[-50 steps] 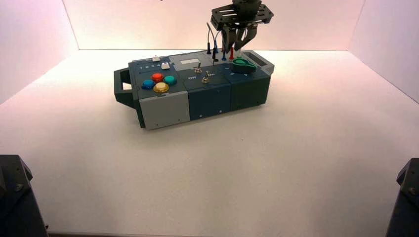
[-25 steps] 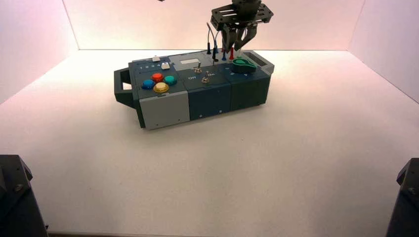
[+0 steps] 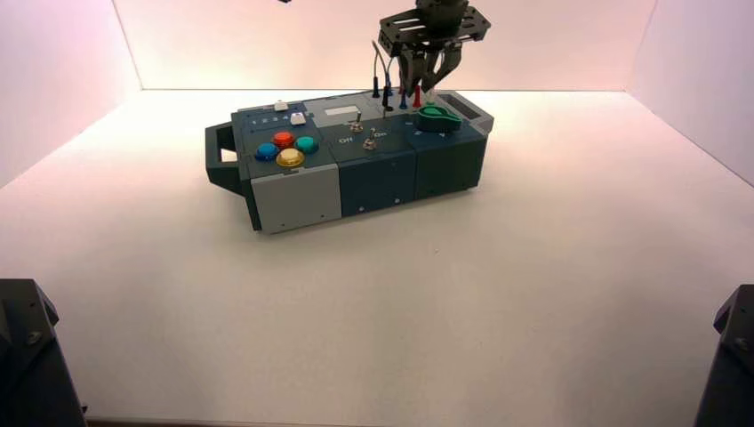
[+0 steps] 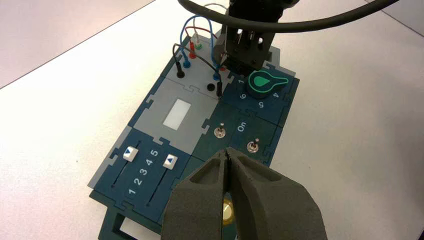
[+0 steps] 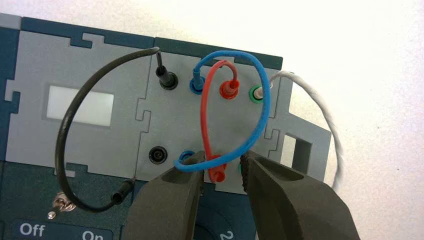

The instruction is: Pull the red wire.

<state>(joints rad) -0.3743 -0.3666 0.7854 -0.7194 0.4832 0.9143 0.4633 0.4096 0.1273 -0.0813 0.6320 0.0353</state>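
Observation:
The red wire [image 5: 203, 115] arches between two red plugs on the grey socket panel at the back of the box [image 3: 373, 169]. One red plug [image 5: 229, 89] sits in the far row. The other red plug [image 5: 217, 174] sits in the near row. My right gripper [image 5: 222, 162] is open, with its fingers on either side of that near red plug and not touching it. The blue lead [image 5: 250, 65] crosses between the fingers too. In the high view the right gripper [image 3: 425, 76] hangs over the wires. My left gripper [image 4: 227, 152] is shut and empty above the box's button end.
A black lead [image 5: 75, 110] has one plug out of its socket, hanging near the toggle switches [image 4: 219, 131]. A white lead [image 5: 330, 125] loops off the box's edge. The green knob [image 3: 434, 116] sits just in front of the sockets. Two sliders [image 4: 129, 153] are on the panel's far side.
The right gripper has stayed in place over the wires. The box, the wires and the left gripper have not visibly moved.

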